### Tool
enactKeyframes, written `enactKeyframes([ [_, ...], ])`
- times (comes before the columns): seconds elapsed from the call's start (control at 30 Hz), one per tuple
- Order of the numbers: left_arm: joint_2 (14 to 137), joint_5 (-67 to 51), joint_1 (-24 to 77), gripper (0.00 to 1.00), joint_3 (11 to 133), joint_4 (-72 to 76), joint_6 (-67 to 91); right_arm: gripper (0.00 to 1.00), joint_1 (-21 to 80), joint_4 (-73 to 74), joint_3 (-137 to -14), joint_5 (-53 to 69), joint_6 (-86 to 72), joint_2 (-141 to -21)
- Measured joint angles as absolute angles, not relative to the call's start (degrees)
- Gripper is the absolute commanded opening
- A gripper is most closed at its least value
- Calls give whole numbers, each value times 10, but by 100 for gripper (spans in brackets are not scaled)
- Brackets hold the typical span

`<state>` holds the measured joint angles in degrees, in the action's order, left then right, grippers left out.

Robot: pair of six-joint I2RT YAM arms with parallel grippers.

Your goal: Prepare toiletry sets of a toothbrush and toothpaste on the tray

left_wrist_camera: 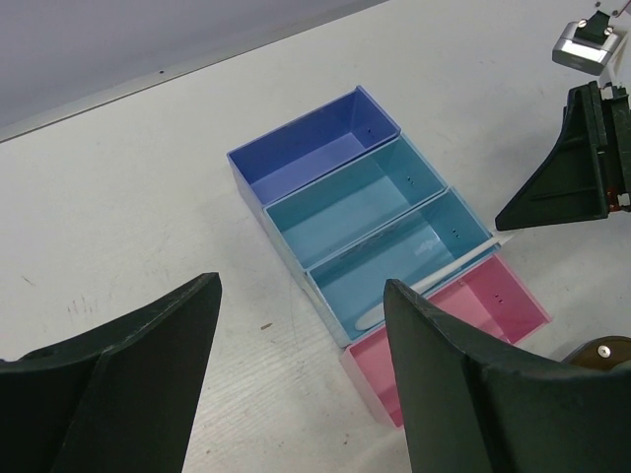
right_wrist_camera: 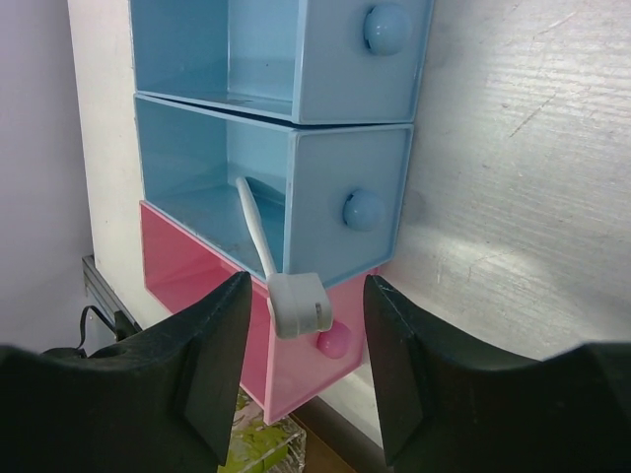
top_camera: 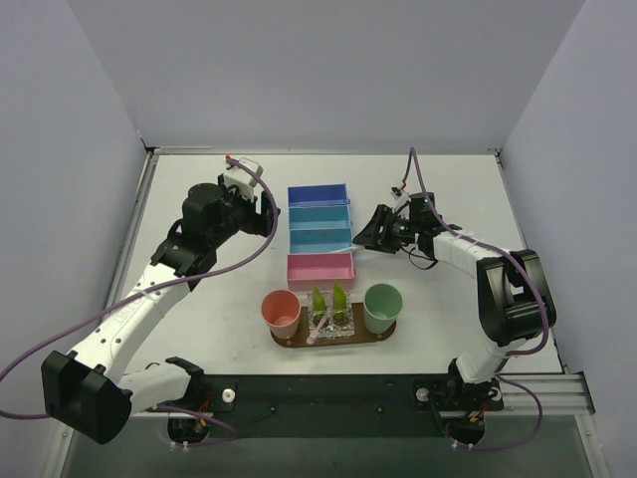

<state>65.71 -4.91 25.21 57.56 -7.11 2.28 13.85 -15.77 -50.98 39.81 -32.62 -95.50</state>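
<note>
A white toothbrush (right_wrist_camera: 258, 236) lies aslant in the nearer teal bin (right_wrist_camera: 212, 197), its head (right_wrist_camera: 296, 304) sticking out over the bin's end wall. My right gripper (right_wrist_camera: 308, 286) is open, one finger on each side of that head and neither touching it. In the left wrist view the toothbrush (left_wrist_camera: 434, 276) shows as a pale stick across that bin. My left gripper (left_wrist_camera: 304, 286) hangs open over bare table left of the bins. On the dark-brown tray (top_camera: 284, 342), a clear holder (top_camera: 331, 321) carries two yellow-green toothpaste tubes (top_camera: 318, 299) and a pink toothbrush (top_camera: 318, 327).
Four bins stand in a row: blue (top_camera: 318, 195), teal (top_camera: 319, 214), teal (top_camera: 319, 236), pink (top_camera: 320, 267). A salmon cup (top_camera: 281, 311) and a mint-green cup (top_camera: 382, 307) stand on the tray's two ends. White walls close in the table on three sides.
</note>
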Motion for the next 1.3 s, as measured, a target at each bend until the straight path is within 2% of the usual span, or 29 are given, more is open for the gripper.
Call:
enactKeyframes([
  [0.53,657,-48,252,77,576,-71,22,40,140,-169,-506,414,-335,-956],
  [0.77,657,-47,252,77,576,-71,22,27,143,-169,-506,414,-335,-956],
  [1.1,657,-45,252,77,576,-71,22,4,143,-169,-506,414,-334,-956],
  [1.2,657,-45,252,77,576,-71,22,0,143,-169,-506,414,-333,-956],
  [1.3,657,-45,252,77,576,-71,21,0,143,-168,-506,414,-333,-954],
])
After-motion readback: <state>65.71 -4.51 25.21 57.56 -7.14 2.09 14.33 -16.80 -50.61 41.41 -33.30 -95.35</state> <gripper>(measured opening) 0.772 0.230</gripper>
